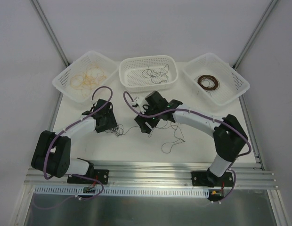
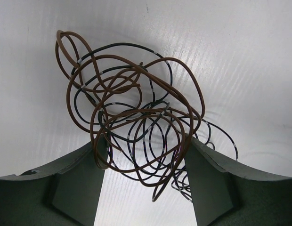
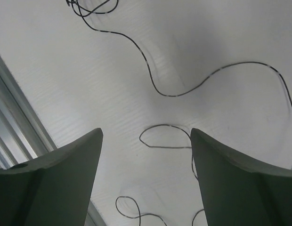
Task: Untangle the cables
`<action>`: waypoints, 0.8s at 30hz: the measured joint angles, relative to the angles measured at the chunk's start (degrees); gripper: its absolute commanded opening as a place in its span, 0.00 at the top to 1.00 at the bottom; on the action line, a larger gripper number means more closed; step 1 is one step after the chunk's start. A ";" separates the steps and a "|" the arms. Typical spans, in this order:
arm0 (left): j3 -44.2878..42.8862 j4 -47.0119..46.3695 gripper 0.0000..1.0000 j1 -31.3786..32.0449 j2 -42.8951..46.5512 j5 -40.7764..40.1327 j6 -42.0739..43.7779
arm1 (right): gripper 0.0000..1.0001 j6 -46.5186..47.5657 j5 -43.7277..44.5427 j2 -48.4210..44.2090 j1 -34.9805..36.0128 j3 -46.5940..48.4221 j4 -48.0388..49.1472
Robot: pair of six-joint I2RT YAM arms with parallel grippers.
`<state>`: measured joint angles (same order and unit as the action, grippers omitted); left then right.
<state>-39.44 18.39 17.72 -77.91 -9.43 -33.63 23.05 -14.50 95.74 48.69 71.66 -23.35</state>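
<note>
A tangle of dark brown and black cables (image 2: 132, 113) lies on the white table, filling the left wrist view. My left gripper (image 2: 146, 160) is partly open, and the tangle's lower loops lie between and across its two fingers (image 2: 80, 183). From above, the left gripper (image 1: 107, 124) sits over this tangle (image 1: 117, 131). My right gripper (image 1: 145, 124) is open and empty to the right of the tangle. A loose black cable (image 1: 172, 139) trails from the tangle to the right. In the right wrist view this black cable (image 3: 165, 136) curls on the table between the open fingers of the right gripper (image 3: 146, 141).
Three white baskets stand at the back. The left basket (image 1: 66, 80) holds yellow-tan cables, the middle basket (image 1: 148, 84) black cables, the right basket (image 1: 231, 89) dark brown cables. A metal rail (image 3: 14, 108) runs along the table's near edge.
</note>
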 measured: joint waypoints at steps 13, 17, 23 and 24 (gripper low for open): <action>0.63 0.04 0.36 0.37 0.37 0.02 -0.17 | 0.31 5.44 0.02 19.23 2.47 11.98 4.87; 0.63 0.09 0.36 0.35 0.35 0.00 -0.42 | 0.49 5.84 -1.64 21.07 2.47 12.33 5.01; 0.61 0.04 0.34 0.37 -0.20 -0.33 -0.44 | 0.99 6.05 -3.91 19.85 2.60 8.22 5.73; 0.59 0.02 0.34 0.37 -0.46 -0.57 -0.44 | 0.99 5.99 -3.82 18.84 2.62 6.58 5.38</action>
<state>-38.85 18.41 18.09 -78.37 -10.00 -34.06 29.04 -18.33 114.59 51.31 78.24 -17.98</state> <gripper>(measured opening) 0.656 0.023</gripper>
